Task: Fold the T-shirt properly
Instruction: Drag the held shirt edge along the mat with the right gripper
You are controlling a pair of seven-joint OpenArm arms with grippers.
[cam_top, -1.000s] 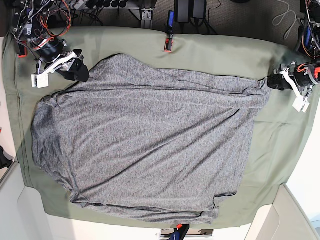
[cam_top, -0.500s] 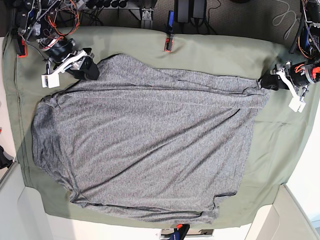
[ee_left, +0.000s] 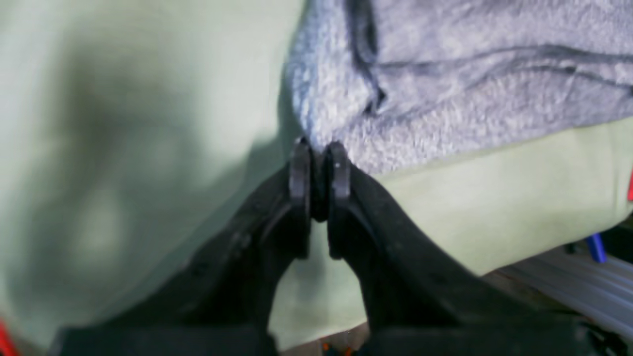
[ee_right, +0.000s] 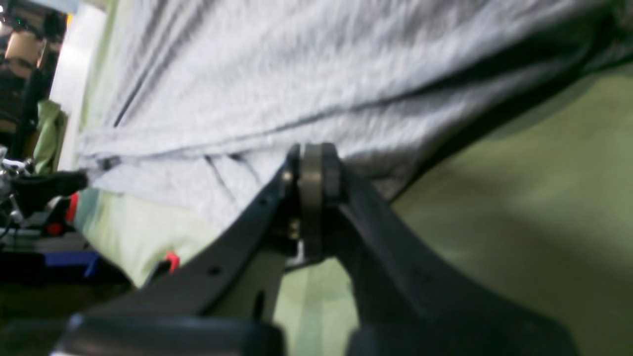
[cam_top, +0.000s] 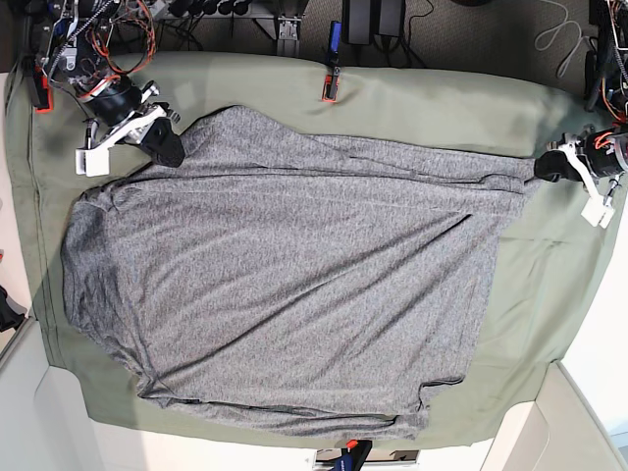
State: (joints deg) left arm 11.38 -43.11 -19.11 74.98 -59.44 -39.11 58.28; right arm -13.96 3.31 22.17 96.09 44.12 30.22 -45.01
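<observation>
Two grippers are at opposite far corners of the T-shirt on the olive-green cloth (cam_top: 549, 285): right gripper is shut empty and left gripper (ee_left: 319, 148) clamps fabric, likely to lift and stretch that edge.

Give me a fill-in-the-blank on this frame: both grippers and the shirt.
1. The left gripper is shut on a ____ of the heathered grey knit T-shirt.
2. The right gripper is ____ and empty over the shirt's edge.
3. The shirt lies on an olive-____ cloth sheet.

Missing words: corner; shut; green
</observation>
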